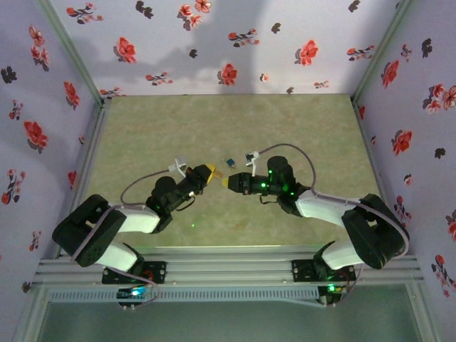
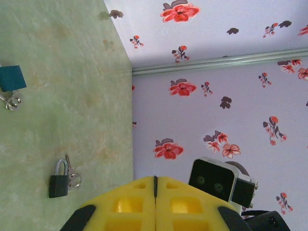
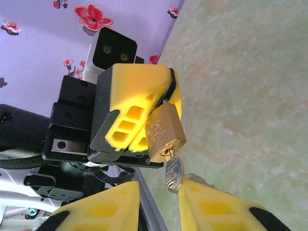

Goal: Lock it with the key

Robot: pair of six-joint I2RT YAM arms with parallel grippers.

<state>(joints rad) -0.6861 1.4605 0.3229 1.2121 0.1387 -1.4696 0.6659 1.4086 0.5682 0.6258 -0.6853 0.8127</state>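
Lock (image 3: 165,131) in left tool (image 2: 155,184), black padlock (image 2: 59,185) aside

no legible text, padlock (image 3: 168,137) stamp (image 3: 155,130) blurred

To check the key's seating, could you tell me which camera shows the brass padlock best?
Right wrist: the brass padlock is close and sharp, silver key in its keyhole. Top external gives a tiny speck.
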